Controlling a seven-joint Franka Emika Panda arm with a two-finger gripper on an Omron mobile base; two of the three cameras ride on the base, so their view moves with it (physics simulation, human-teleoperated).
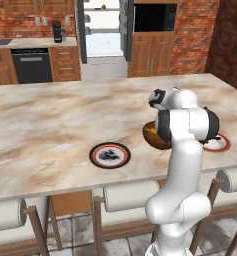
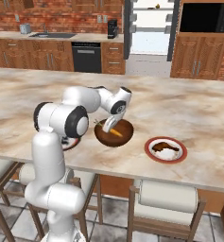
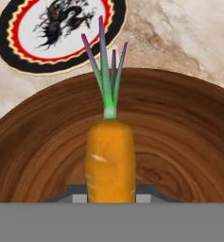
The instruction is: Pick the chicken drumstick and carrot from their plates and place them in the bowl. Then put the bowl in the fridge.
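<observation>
**Ana:** Claw [image 3: 111, 196] first: it is closed narrowly on the carrot [image 3: 109, 158], pinching the thick orange body from both sides, with the green top pointing away over the bowl [image 3: 179, 142].

**Ben:** How do you think it handles?

**Ana:** Light and stiff, I'd guess, with a smooth skin that could slip; the thick end is the safest place to grip. The leaves look too thin to hold.

**Ben:** Where is it exactly?

**Ana:** Low inside the brown bowl, hanging over its floor. I cannot tell whether it touches the wood.

**Ben:** And the bowl later?

**Ana:** Rigid and glossy, probably heavier; the rim seems the only hold.

**Ben:** What's around?

**Ana:** Just past the bowl lies the patterned plate [image 1: 109, 155], bare. On the other side, the plain plate [image 2: 166, 150] carries the drumstick [image 2: 163, 145]. Farther across the surface [image 1: 65, 115] and the kitchen floor, the fridge [image 1: 104, 30] stands open, nothing blocking it.
</observation>
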